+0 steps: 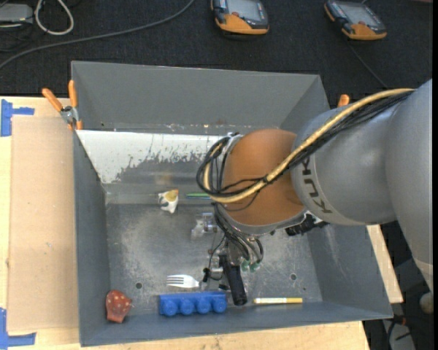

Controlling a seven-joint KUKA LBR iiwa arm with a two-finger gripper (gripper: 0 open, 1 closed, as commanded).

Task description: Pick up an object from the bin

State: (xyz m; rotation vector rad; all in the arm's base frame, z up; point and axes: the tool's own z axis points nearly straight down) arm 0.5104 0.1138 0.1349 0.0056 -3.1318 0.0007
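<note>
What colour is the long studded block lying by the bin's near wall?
The block is blue; the camera view shows it.

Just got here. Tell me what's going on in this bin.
A KUKA arm reaches into the metal bin from the right, its pincer down near the front wall. It sits by the right end of a blue studded block, with a white plastic fork to its left and a thin yellow-and-white stick to its right. Whether it holds anything cannot be told. A reddish lump lies in the front left corner.
</note>
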